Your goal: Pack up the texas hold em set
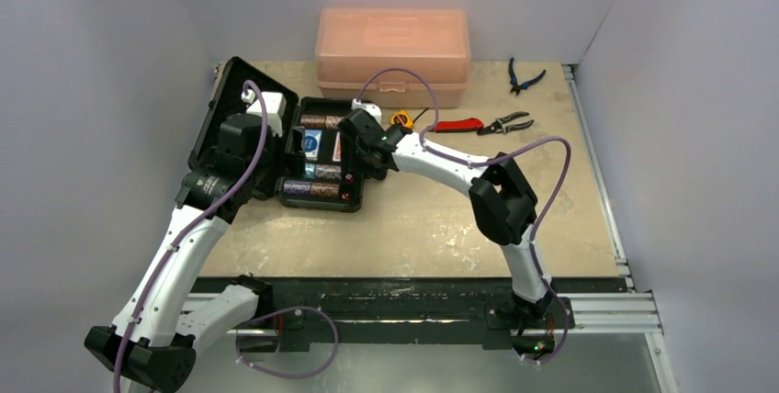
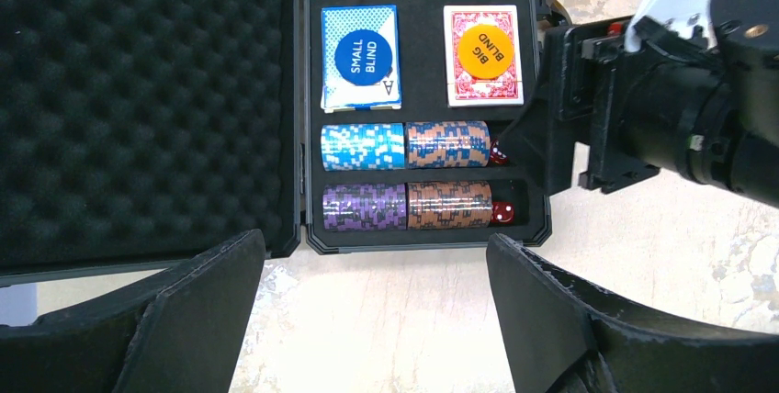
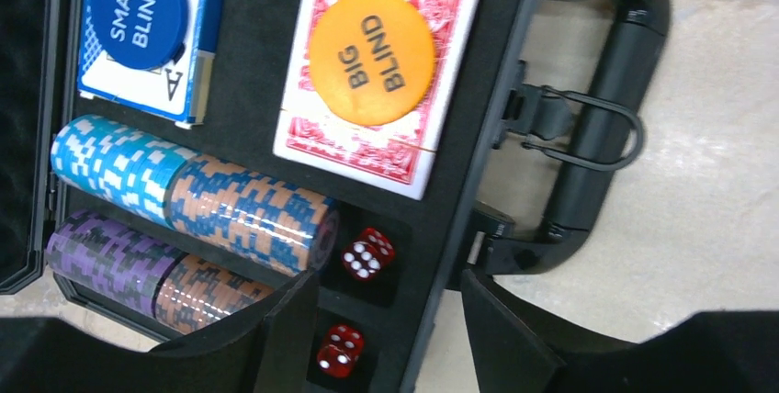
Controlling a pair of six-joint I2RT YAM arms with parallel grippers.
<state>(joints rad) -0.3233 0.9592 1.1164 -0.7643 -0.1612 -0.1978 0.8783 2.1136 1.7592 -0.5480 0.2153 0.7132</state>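
**Top view.** The small black hard briefcase (image 1: 320, 202) lies open directly beneath the right pincer (image 1: 356, 162). Right behind it stands a translucent pink plastic box (image 1: 393, 53). Steel pliers (image 1: 505, 124) and a yellow tape measure (image 1: 400, 119) lie off to its right.

**Left wrist view.** The left pincer (image 2: 377, 320) hovers with jaws wide apart and empty. Ahead of it the foam-lined lid (image 2: 138, 90) lies folded back. Striped chip stacks (image 2: 404, 144), a blue card deck (image 2: 342, 26) and a red card deck (image 2: 459, 21) sit in their slots.

**Right wrist view.** The jaws are apart, clamping nothing and straddling the case wall. Red dice (image 3: 367, 253) sit pocketed just ahead.

**Assessment.** The contents appear stowed. Closing and latching the lid remain. The right pincer sits in the lid's path.
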